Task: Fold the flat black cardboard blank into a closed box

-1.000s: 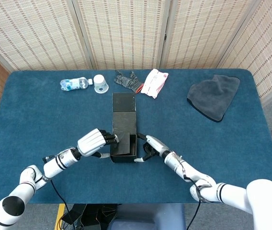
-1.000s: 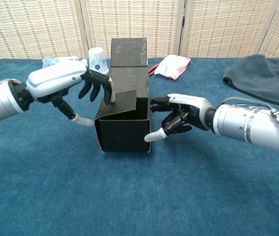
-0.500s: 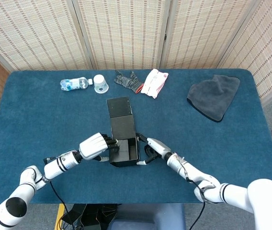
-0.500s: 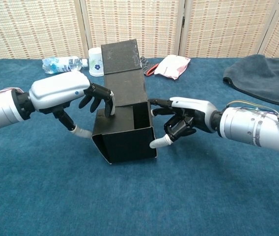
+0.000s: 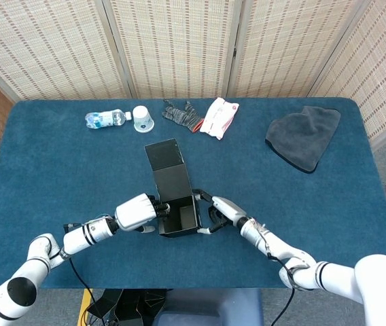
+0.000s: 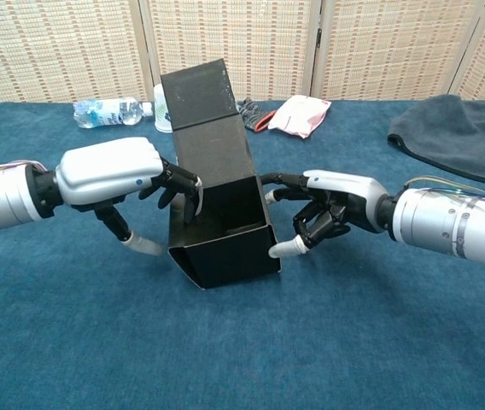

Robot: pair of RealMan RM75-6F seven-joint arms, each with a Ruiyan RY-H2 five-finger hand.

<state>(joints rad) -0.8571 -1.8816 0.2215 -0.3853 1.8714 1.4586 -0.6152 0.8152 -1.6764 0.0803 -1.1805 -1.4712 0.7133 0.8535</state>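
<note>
The black cardboard box (image 5: 169, 178) (image 6: 211, 141) is part-formed, with its open top facing up and its lid folded back, skewed so the far flap (image 6: 194, 88) points back left. My left hand (image 5: 137, 211) (image 6: 113, 171) grips the left wall at the open top, fingers hooked over the rim into the box, thumb outside and low. My right hand (image 5: 221, 208) (image 6: 335, 207) holds the right wall: one finger lies on the upper right edge and the thumb presses the lower right corner, the rest are curled. A small flap lies inside the opening.
Along the back of the blue table (image 5: 57, 170) lie a water bottle (image 5: 104, 119), a paper cup (image 5: 143, 119), a dark glove (image 5: 183, 114) and a white-and-red packet (image 5: 219, 117). A grey cloth (image 5: 305, 136) sits at the back right.
The box has swung so its far end points further left. Both hands have drawn nearer to me with it. The inner flap has dropped inside.
</note>
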